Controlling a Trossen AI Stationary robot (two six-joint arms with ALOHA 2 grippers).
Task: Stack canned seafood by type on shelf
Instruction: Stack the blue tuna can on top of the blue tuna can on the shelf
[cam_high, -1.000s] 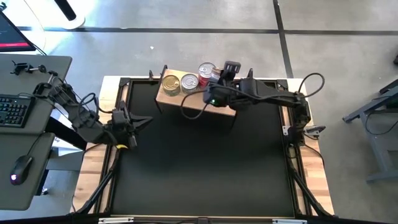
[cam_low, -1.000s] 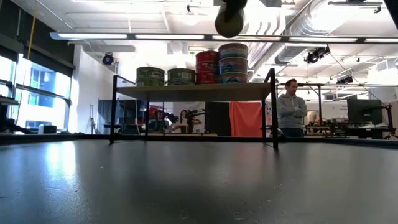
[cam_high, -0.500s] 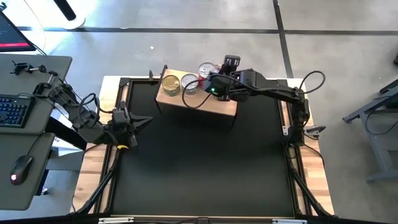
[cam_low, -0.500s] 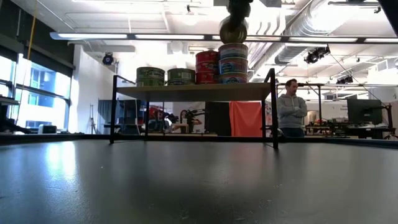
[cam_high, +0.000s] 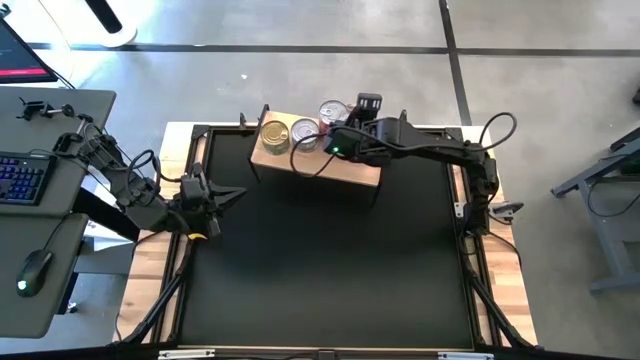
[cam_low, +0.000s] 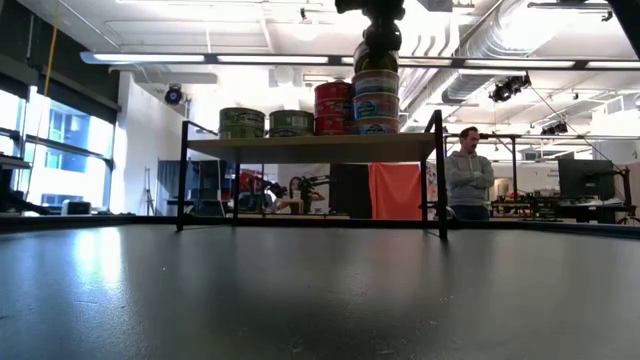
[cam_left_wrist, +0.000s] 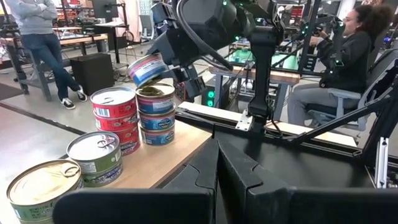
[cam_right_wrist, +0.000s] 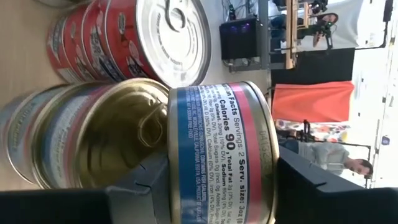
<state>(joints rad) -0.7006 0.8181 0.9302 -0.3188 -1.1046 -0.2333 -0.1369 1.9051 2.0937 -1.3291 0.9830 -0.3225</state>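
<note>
The right gripper (cam_left_wrist: 163, 59) is clamped on a blue-labelled can (cam_right_wrist: 217, 155), which is held tilted just above the blue-labelled stack (cam_left_wrist: 155, 109); the right arm (cam_high: 430, 150) is reached across from the table's right side, bent at the elbow, its wrist over the shelf (cam_high: 345, 170); the top tin of that stack shows a gold lid directly under the held can; a stack of red-labelled tins (cam_left_wrist: 115, 118) stands just beside it, and two short stacks of greenish-labelled cans (cam_high: 288, 133) are set side by side further along the shelf; the left gripper (cam_high: 222, 194) is parked at the mat's left edge, its fingers seen together; beyond the table a person (cam_low: 468, 180) is seen standing with arms folded.
</note>
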